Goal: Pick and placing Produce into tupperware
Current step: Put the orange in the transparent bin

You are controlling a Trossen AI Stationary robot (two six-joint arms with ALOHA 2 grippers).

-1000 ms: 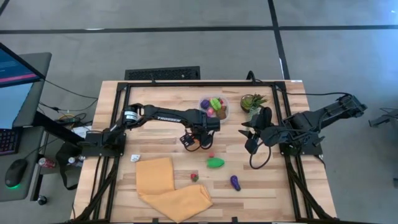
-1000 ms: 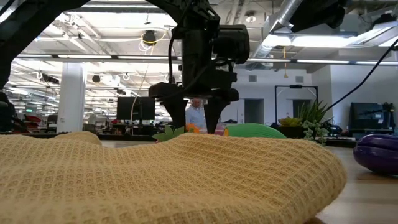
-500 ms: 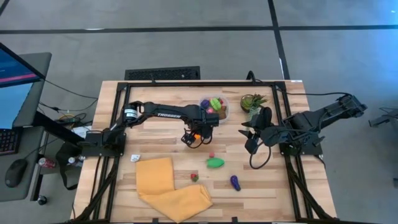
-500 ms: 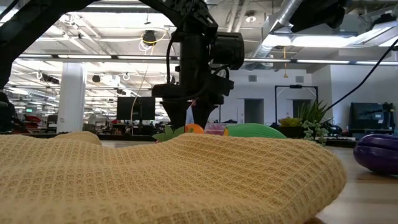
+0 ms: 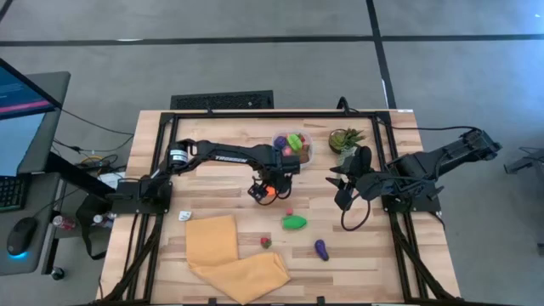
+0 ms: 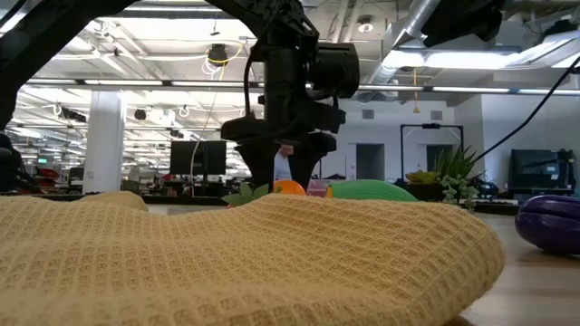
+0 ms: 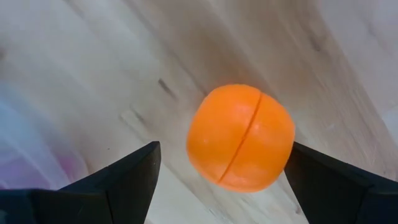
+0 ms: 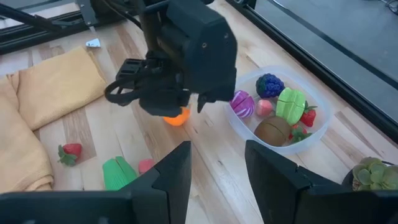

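Note:
An orange toy fruit (image 7: 241, 138) lies on the wooden table, a little toward the near edge from the tupperware (image 5: 309, 158). My left gripper (image 5: 269, 189) points straight down over it, open, with one finger (image 7: 130, 180) on each side of the fruit and not touching it. The round clear tupperware (image 8: 319, 93) holds purple, magenta, green, brown and red pieces. A green piece (image 5: 295, 223), a small red piece (image 5: 289, 212), a strawberry (image 5: 265, 242) and a purple piece (image 5: 321, 249) lie loose on the table. My right gripper (image 5: 340, 183) hangs raised at the right, slightly open, with nothing between its fingers.
A crumpled yellow cloth (image 5: 234, 255) covers the near left of the table and fills the foreground of the low view. A potted green plant (image 5: 346, 139) stands at the far right, beside the tupperware. Black frame rails (image 5: 399, 238) run along the table's sides.
My left gripper has rolled about its downward axis while staying over the orange fruit, so its fingers now stand on either side of the fruit. The fruit has not moved.

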